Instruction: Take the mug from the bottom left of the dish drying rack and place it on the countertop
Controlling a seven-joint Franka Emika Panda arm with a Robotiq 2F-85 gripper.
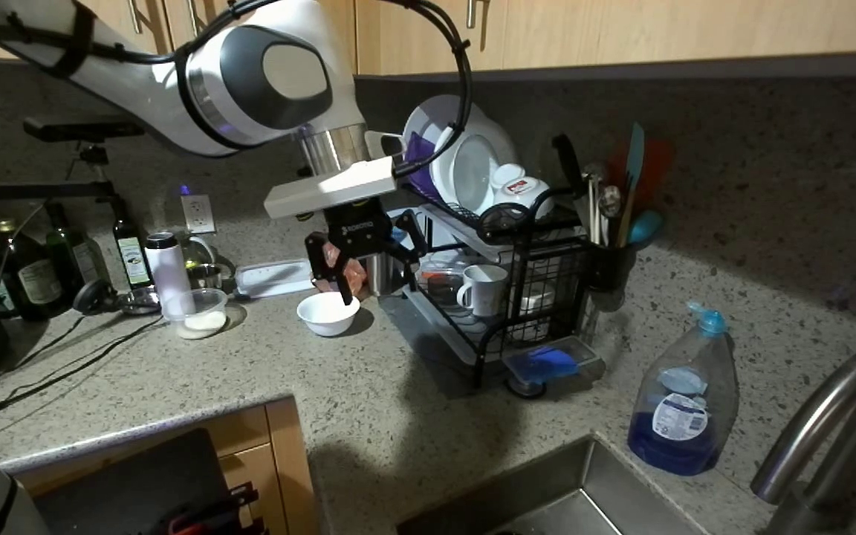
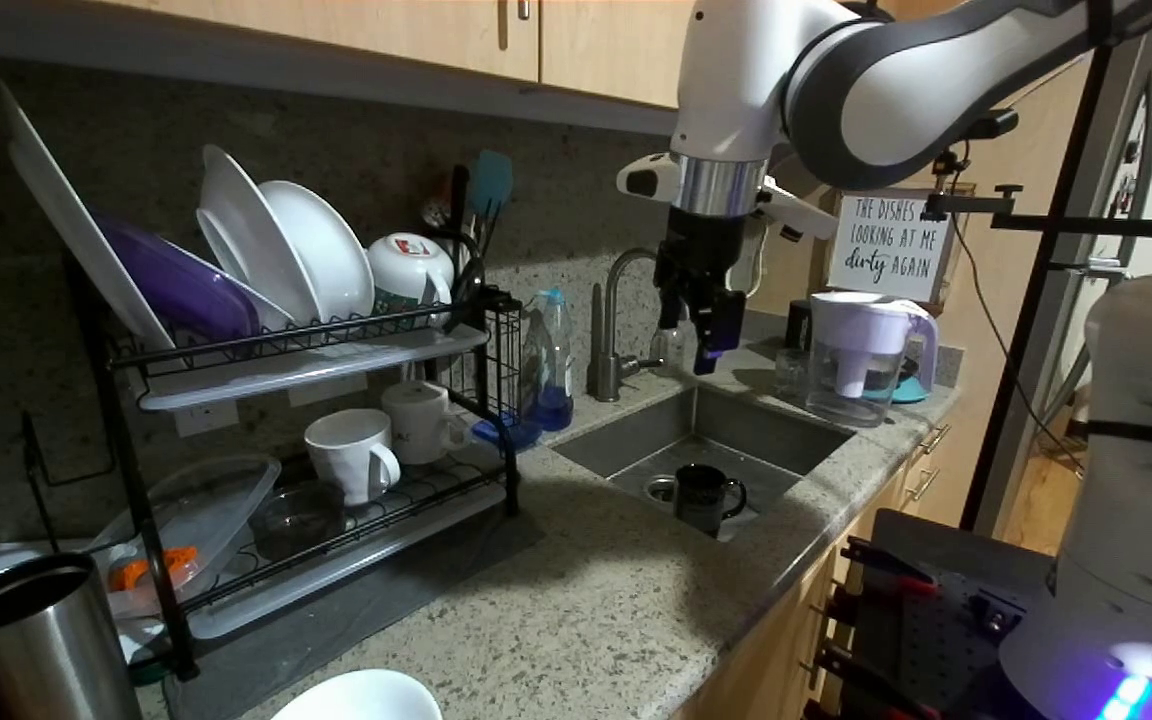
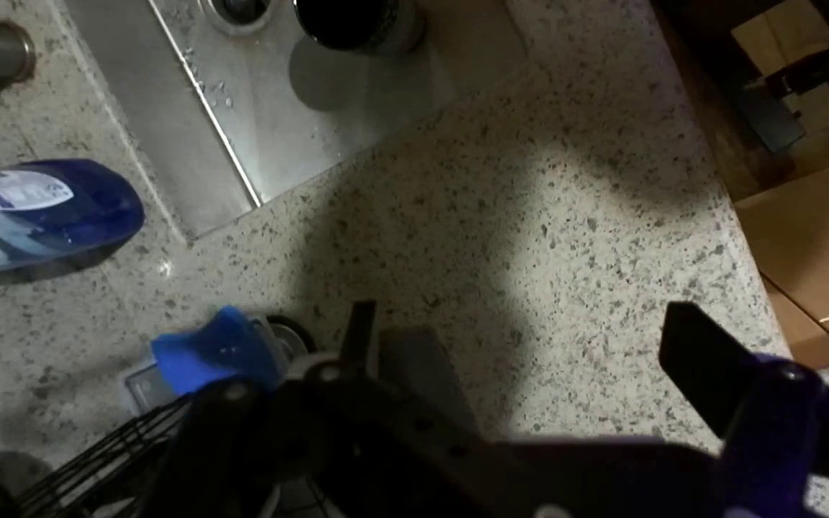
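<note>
A whitish-grey mug (image 1: pixel 484 290) stands upright on the lower tier of the black wire dish drying rack (image 1: pixel 479 364). In an exterior view two light mugs stand there side by side, a white one (image 2: pixel 341 450) and a greyer one (image 2: pixel 416 420); I cannot tell which matches the single mug. Only part of the rack (image 3: pixel 98 460) shows in the wrist view, and no light mug is clearly seen there. My gripper (image 1: pixel 376 288) is open and empty, pointing down in the air above the speckled countertop (image 1: pixel 368 386). In the wrist view its fingers (image 3: pixel 520 309) are wide apart over the counter.
A shallow white bowl (image 1: pixel 328 316) stands beside the rack. A clear plastic container (image 1: pixel 547 362) with something blue in it lies at the rack's end. A soap bottle (image 1: pixel 677 446) stands by the steel sink (image 2: pixel 656 405), which holds a dark mug (image 2: pixel 699 500). A steel tumbler (image 2: pixel 46 640) stands at the rack's far end.
</note>
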